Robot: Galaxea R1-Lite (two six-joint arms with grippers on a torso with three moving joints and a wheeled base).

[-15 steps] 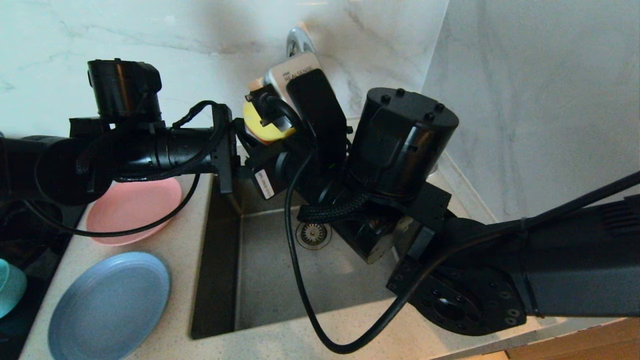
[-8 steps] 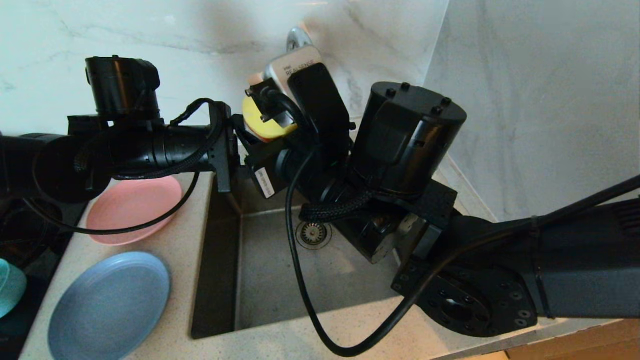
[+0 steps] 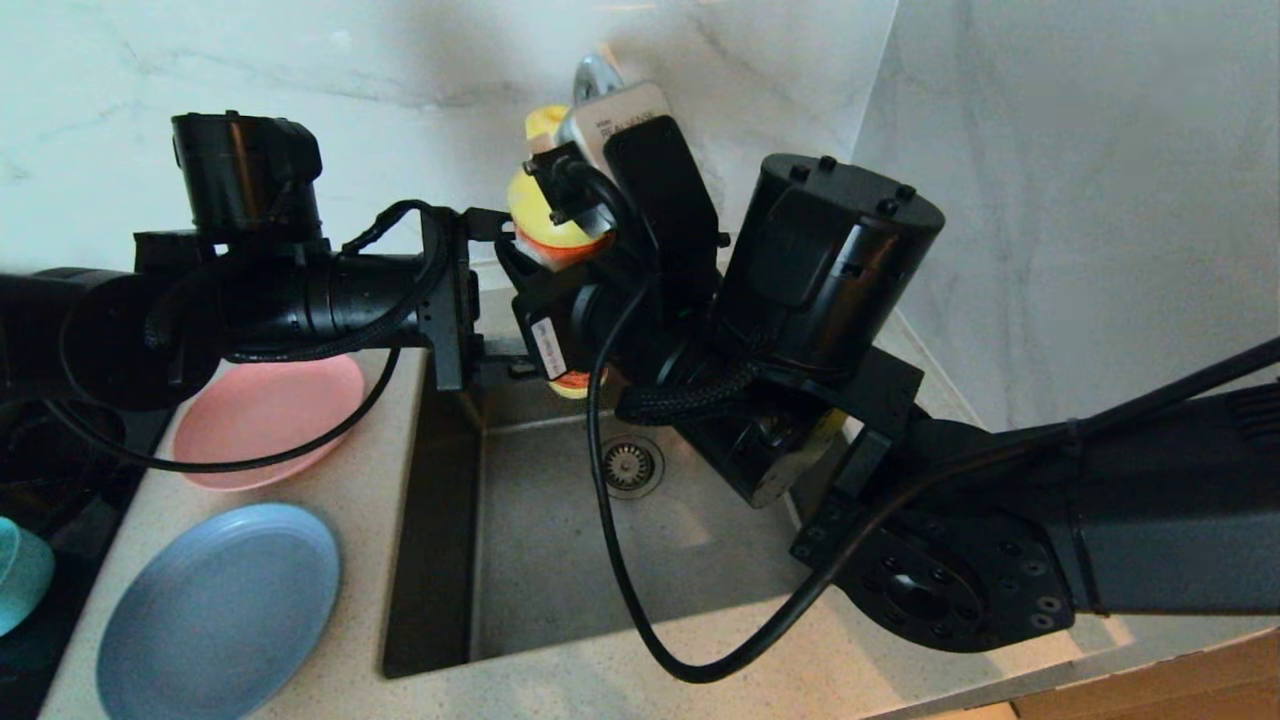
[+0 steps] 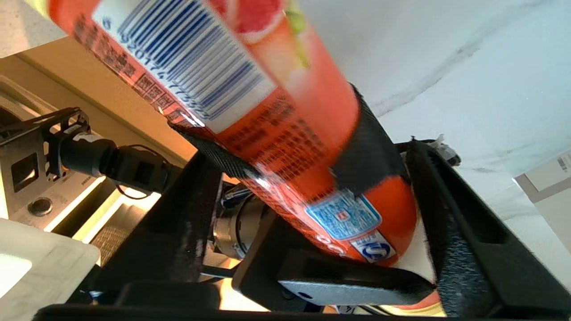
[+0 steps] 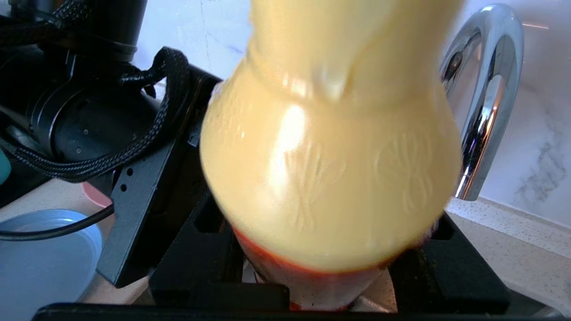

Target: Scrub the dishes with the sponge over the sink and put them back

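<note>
Centre frame: both arms crowd above the sink (image 3: 560, 560). Right gripper (image 5: 330, 276) clamps the orange bottle (image 4: 285, 133); left gripper (image 4: 308, 187) jaws spread beside it. Plates lie lower left.

Speckled beige tabletop (image 3: 330, 470) meeting a marble-patterned wall at the rear. A square steel sink (image 3: 540, 560) is set into it, with a round strainer drain (image 3: 631, 464) in the basin floor and a curved chrome tap (image 5: 486, 93) rising at the back rim. On the bare surface left of the sink lie two plates, well apart from the basin edge: a pink plate (image 3: 270, 410) farther back and a light-blue plate (image 3: 215, 615) nearer the front (neither touches the other). At the far left edge, a teal bowl (image 3: 20, 590) shows only in part, beside a dark surface bordering the tabletop.
</note>
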